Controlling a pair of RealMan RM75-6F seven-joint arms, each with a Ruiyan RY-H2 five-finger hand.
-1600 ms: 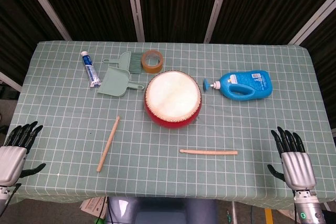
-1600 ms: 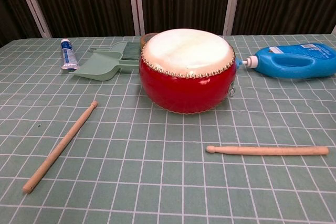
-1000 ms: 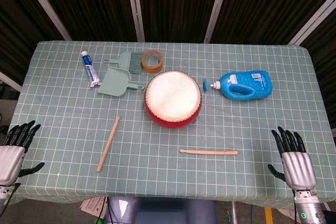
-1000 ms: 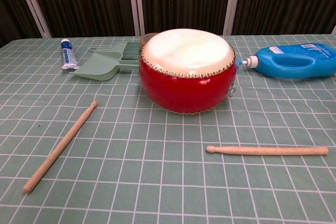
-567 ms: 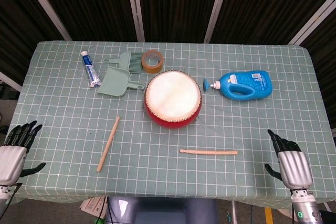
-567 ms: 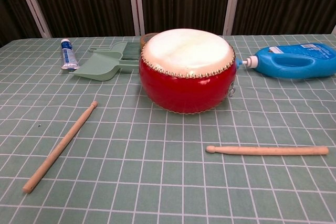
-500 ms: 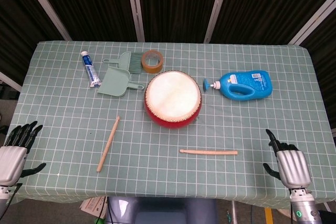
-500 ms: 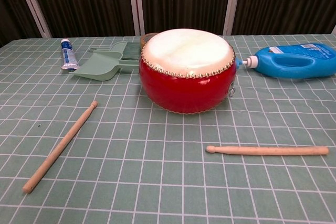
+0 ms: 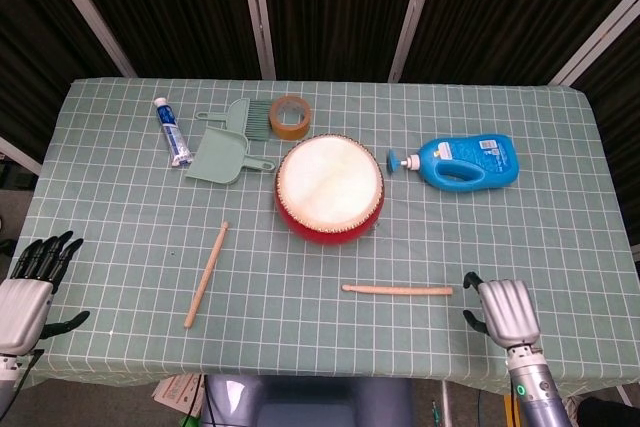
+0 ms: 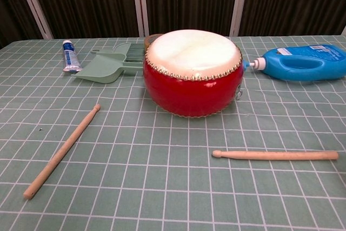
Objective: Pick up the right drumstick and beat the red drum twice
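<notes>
Two drumsticks lie flat on the green checked worktop, one on each side of the red drum, which stands upright near the middle with its pale skin facing up. The right drumstick rests crosswise in front of the drum and a little toward the robot's right, well apart from the drum's wall; in the chest view it shows with its rounded tip pointing left. The left drumstick lies slanted, tip toward the far edge.

The right hand sits at the near edge of the worktop, just beside the butt end of the right drumstick but not touching it. Seen from above, its back faces the camera and its fingers bend downward out of sight; it holds nothing, though whether the fingers are spread or drawn together I cannot tell. The left hand hangs off the near left corner, fingers apart and empty.

Behind the drum lie a toothpaste tube, a green dustpan with its brush, a roll of tape, and a blue bottle on its side.
</notes>
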